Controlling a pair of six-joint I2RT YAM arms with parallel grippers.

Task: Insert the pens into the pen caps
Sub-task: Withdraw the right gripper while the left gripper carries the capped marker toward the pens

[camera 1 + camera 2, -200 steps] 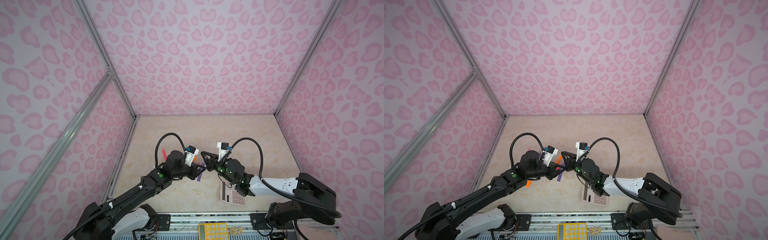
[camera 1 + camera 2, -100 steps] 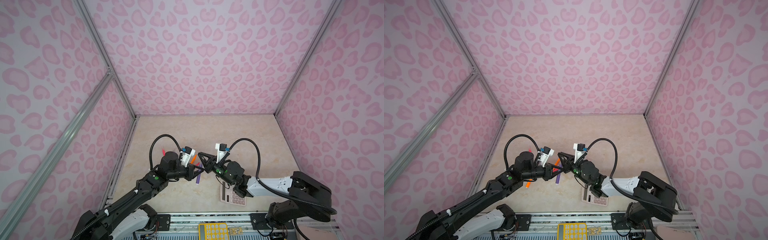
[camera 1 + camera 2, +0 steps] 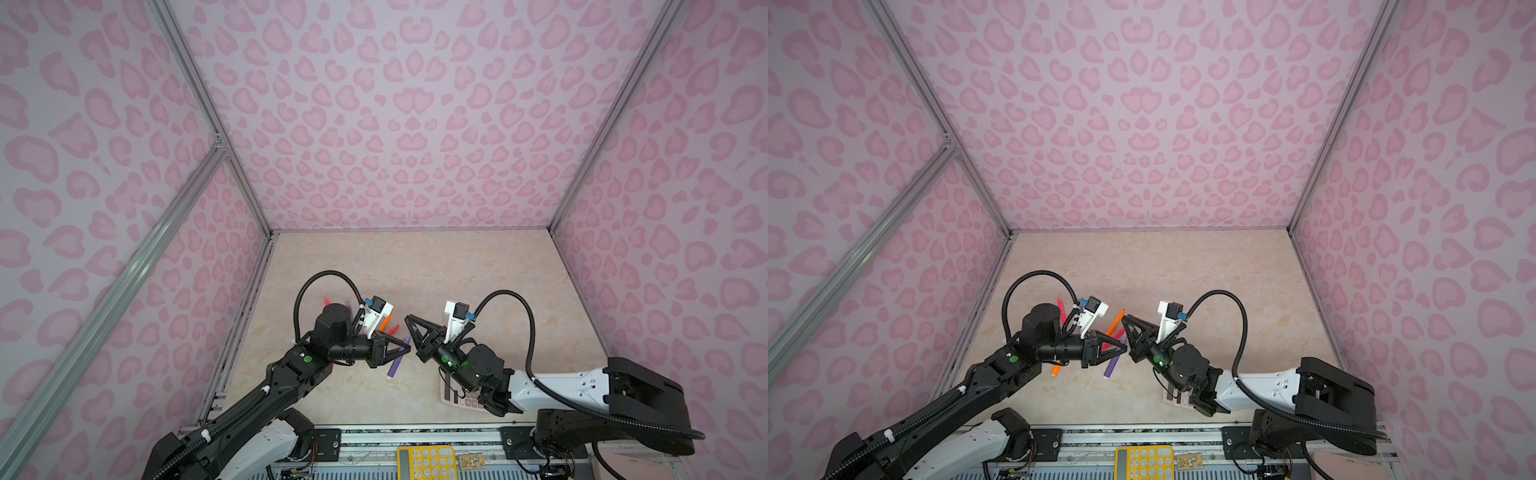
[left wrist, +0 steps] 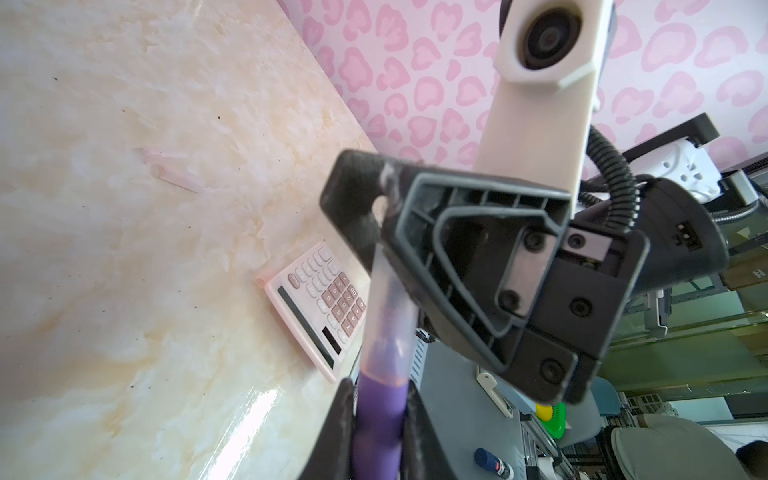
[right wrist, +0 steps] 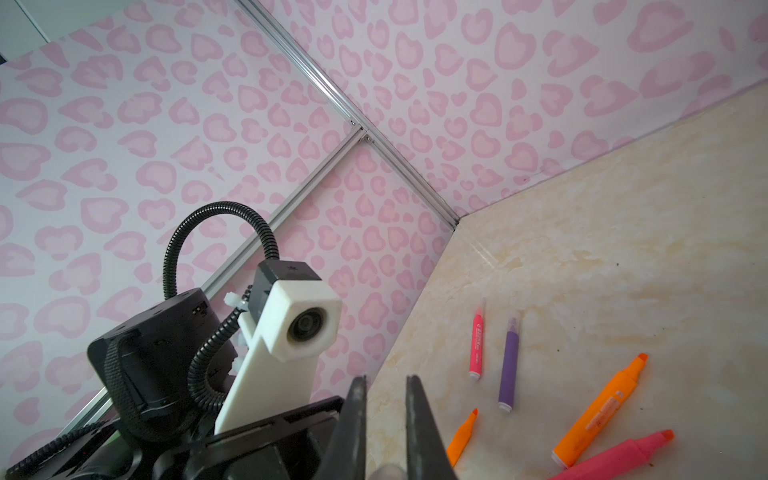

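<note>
Now the left hand (image 4: 380, 401) still grips the purple pen (image 4: 374, 440), the right hand (image 5: 386, 380) its cap (image 4: 388, 307), tip inside.

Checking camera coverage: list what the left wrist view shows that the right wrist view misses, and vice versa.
Left wrist only: the purple pen in the left gripper, its tip inside a cap that the right gripper holds, and a calculator. Right wrist only: five loose pens. Both: the right gripper, table and wall.

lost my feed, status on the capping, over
Left claw shut on purple marker pen. Right claw shut on clear plastic cap, pen tip inside it. Nothing blocking.
</note>
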